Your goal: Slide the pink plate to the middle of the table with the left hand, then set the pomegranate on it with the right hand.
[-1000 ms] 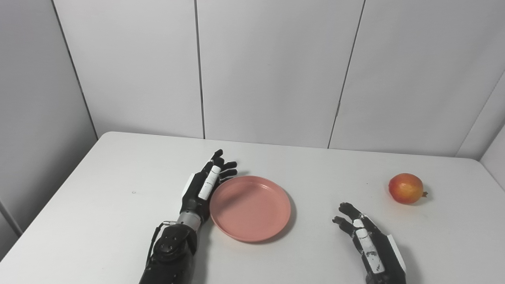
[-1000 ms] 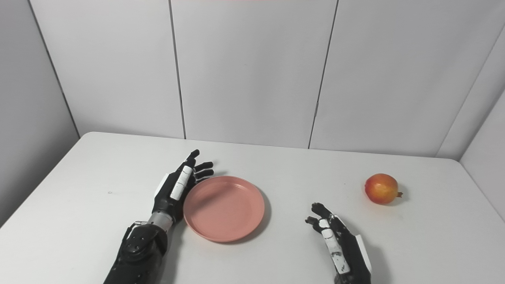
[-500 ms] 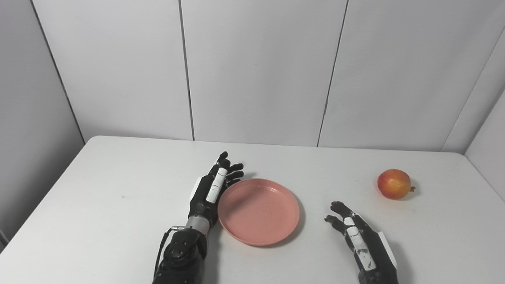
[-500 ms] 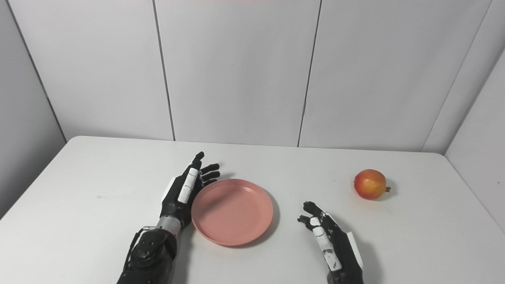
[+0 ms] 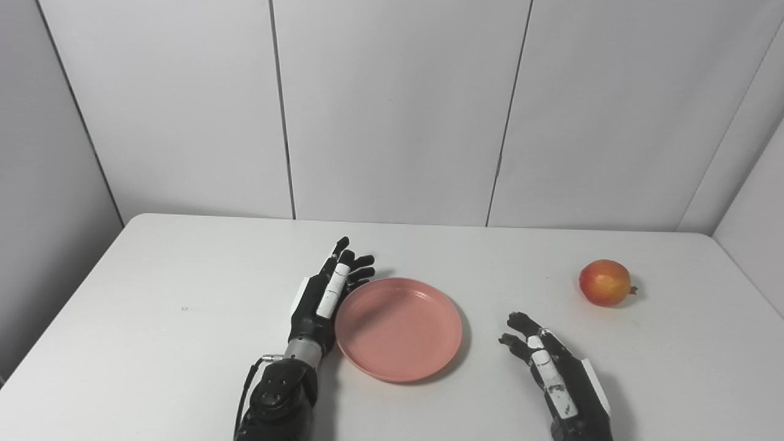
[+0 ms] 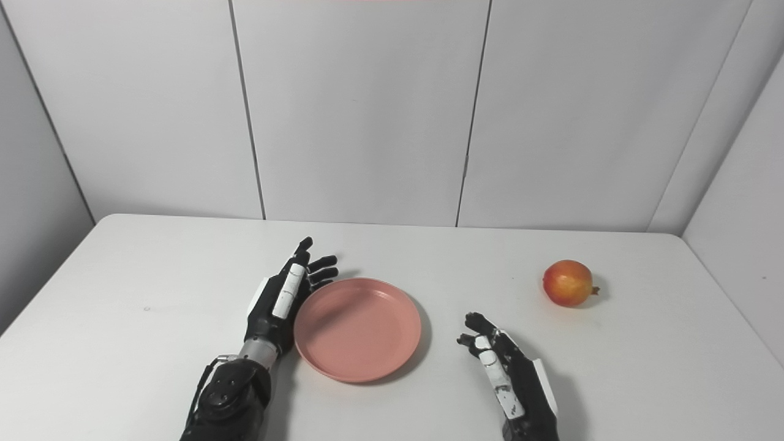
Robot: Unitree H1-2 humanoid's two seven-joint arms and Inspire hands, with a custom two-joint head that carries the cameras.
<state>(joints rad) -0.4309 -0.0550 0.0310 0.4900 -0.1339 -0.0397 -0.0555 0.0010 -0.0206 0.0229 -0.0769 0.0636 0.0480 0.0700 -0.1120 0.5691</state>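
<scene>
The pink plate (image 5: 398, 327) lies flat near the middle of the white table (image 5: 153, 318), with nothing on it. My left hand (image 5: 324, 294) rests edge-on against the plate's left rim, fingers stretched out and open, holding nothing. The pomegranate (image 5: 604, 282), red and yellow, sits on the table at the far right. My right hand (image 5: 551, 367) hovers low at the front right, open with slightly curled fingers, well short of the pomegranate and right of the plate.
White wall panels (image 5: 392, 110) stand close behind the table's back edge. A side wall (image 5: 753, 233) closes in near the table's right edge, just beyond the pomegranate.
The camera has shifted, moving the whole picture. The left hand stays against the plate's left rim; the plate has moved slightly right on the table. The right hand has hardly moved.
</scene>
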